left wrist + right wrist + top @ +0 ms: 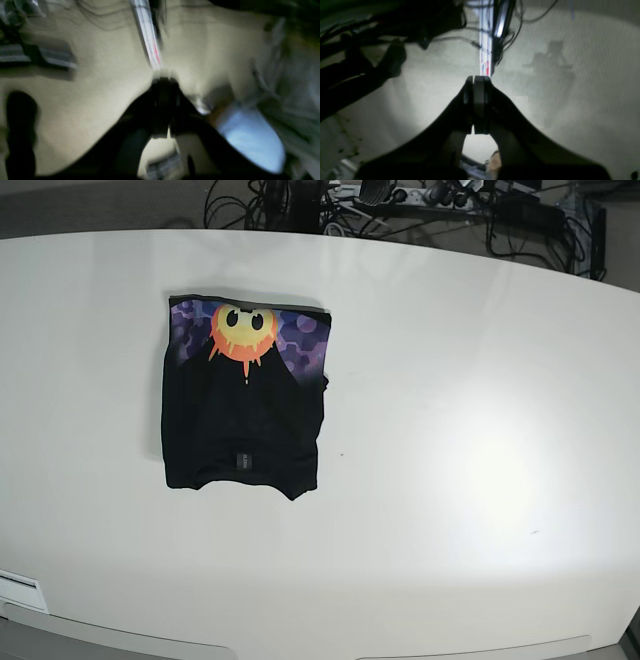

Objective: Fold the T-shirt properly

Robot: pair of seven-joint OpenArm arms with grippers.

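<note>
The white table (450,430) fills the base view, bare except at its upper left, where the T-shirt (243,415) lies folded into a compact rectangle. Its sun-face print (243,332) and a purple band show along the far edge, with black cloth doubled over the rest, so the fold looks essentially finished. A small flap juts out at the lower right corner, slightly untidy. Neither arm appears in the base view, probably drawn back to leave the shirt clear. In the wrist views, the left hand (163,82) and right hand (477,80) are each pressed together, holding nothing.
</note>
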